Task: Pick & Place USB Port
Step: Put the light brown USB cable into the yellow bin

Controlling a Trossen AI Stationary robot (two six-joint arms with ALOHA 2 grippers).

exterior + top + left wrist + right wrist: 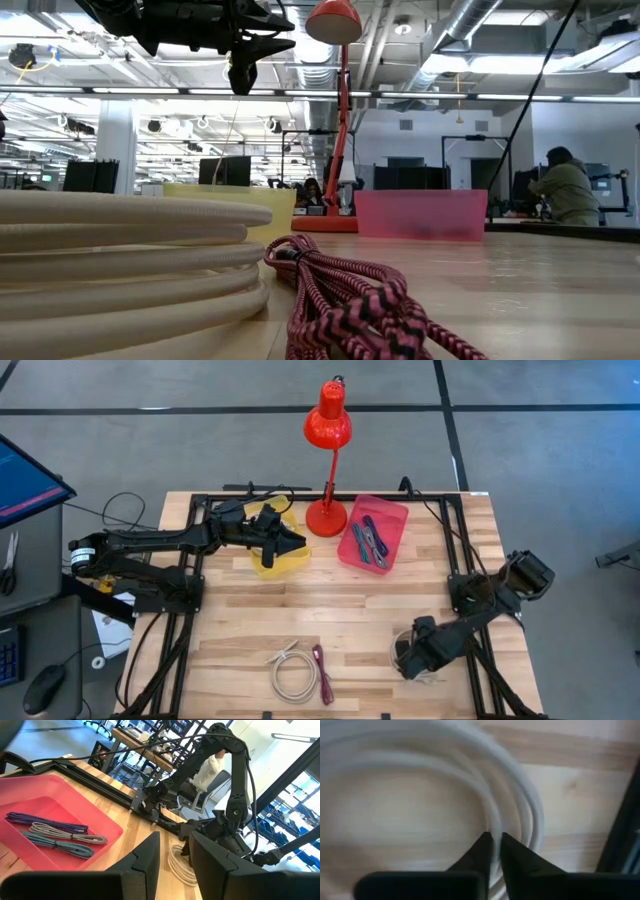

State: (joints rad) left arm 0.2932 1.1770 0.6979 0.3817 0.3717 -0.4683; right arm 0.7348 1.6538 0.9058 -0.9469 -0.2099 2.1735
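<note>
A white cable coil [432, 672] lies flat on the table near its right near corner, and my right gripper [405, 657] is down on it, shut on a strand. My left gripper [300, 543] hovers open and empty above the yellow tray [262, 563], high over the table in the low view [240, 70]. The pink tray [393, 520] holds several braided cables [368, 542]. A second white coil [295, 678] and a magenta braided cable [322, 665] lie by the near edge. My right gripper [495, 839] pinches one strand [492, 820] of the white coil between its two fingertips, coming from above and pointing down. The fingers sit on either side of the strand, on the coil's inner turns. The coil [530, 820] lies flat on the wood.
A red desk lamp [327, 430] stands between the two trays at the far edge. Black frame rails run along the table's sides. Bare wood lies in the table's middle. A person sits in the room beyond the table [565, 190].
</note>
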